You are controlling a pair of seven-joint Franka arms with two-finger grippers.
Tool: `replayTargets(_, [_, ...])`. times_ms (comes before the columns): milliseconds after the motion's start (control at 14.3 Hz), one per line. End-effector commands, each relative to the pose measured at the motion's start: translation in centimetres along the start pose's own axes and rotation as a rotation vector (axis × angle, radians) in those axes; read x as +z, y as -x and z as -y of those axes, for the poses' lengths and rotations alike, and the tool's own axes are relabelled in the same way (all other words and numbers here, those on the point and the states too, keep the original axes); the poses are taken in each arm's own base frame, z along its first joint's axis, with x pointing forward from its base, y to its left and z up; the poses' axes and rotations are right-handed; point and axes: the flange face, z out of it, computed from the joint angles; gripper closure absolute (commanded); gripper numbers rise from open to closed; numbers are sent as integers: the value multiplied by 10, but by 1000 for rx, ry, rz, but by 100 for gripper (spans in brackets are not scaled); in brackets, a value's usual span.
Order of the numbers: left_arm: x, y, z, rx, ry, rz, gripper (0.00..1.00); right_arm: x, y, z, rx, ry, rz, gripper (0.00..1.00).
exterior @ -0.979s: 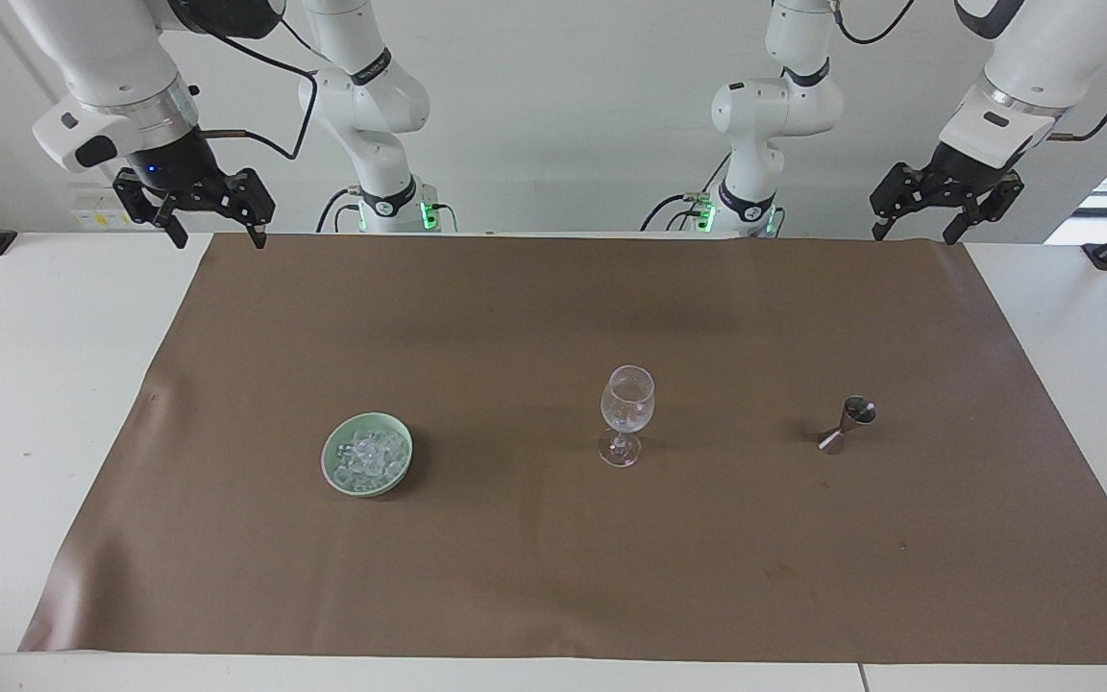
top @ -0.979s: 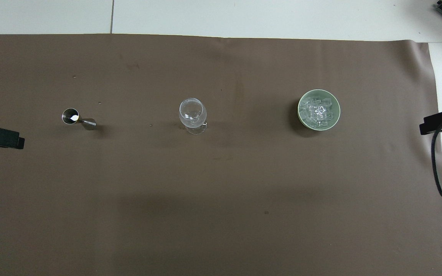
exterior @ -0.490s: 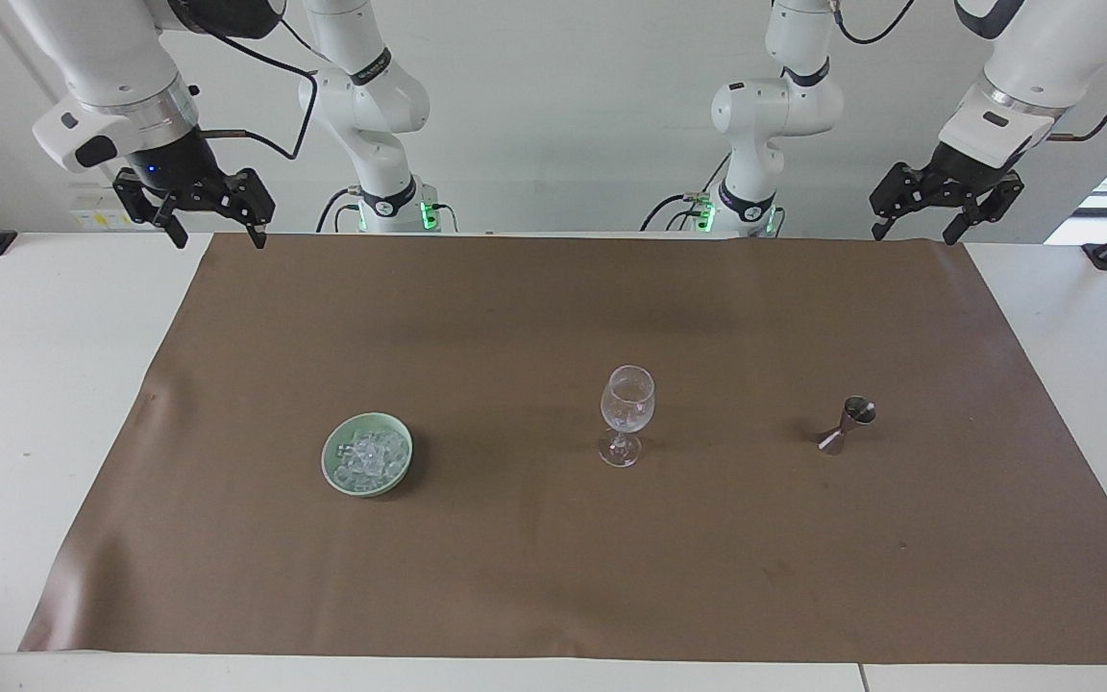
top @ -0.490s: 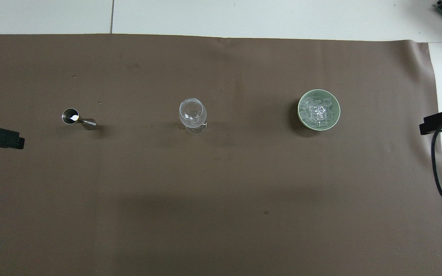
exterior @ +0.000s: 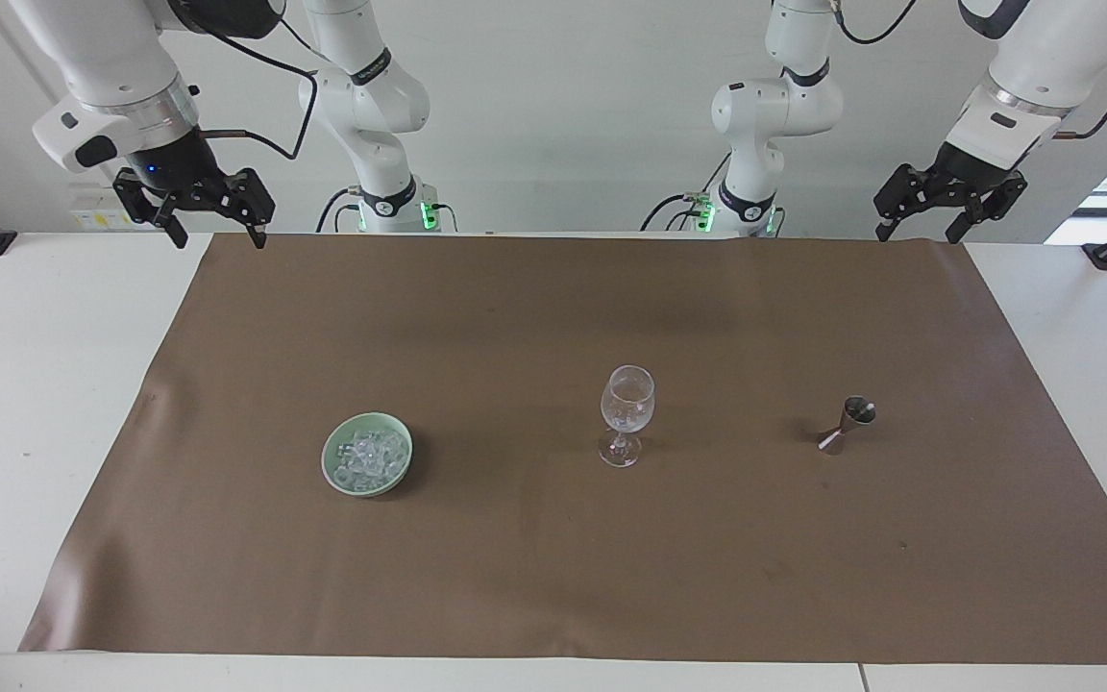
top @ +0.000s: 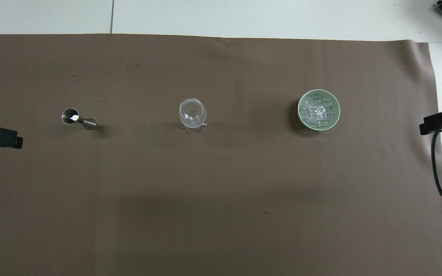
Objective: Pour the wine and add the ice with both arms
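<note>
Ice (exterior: pixel 368 457) heaped in green bowl (exterior: pixel 334 477) on brown mat (exterior: pixel 553 577), no long axis. Wine glass (exterior: pixel 627 413), jigger (exterior: pixel 846 425) upright. Left gripper (exterior: pixel 948 211), right gripper (exterior: pixel 214 223): jaws wide, empty, raised over mat's left and right ends.

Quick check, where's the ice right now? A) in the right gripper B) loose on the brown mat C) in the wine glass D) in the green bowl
D: the ice is heaped in the green bowl, toward the right arm's end of the table; both grippers hang open and empty, high over the two side ends of the mat.
</note>
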Motion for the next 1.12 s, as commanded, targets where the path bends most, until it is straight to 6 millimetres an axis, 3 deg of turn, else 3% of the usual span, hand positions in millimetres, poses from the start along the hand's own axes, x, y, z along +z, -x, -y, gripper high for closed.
replayTargets(0, [5,4,16,-137,66,20,0,0,5,2,12,-14,-4,0])
replayTargets(280, [17,-4,31,-265,111,52,0,0,5,2,12,-14,-4,0])
replayTargets(559, [31,-10,64,-497,185,85,0,0,5,2,12,-14,-4,0])
replayTargets(699, [48,-16,94,-634,265,131,0,0,5,2,12,-14,-4,0])
replayTargets(1049, [90,-19,131,-944,408,203,0,0,5,2,12,-14,-4,0])
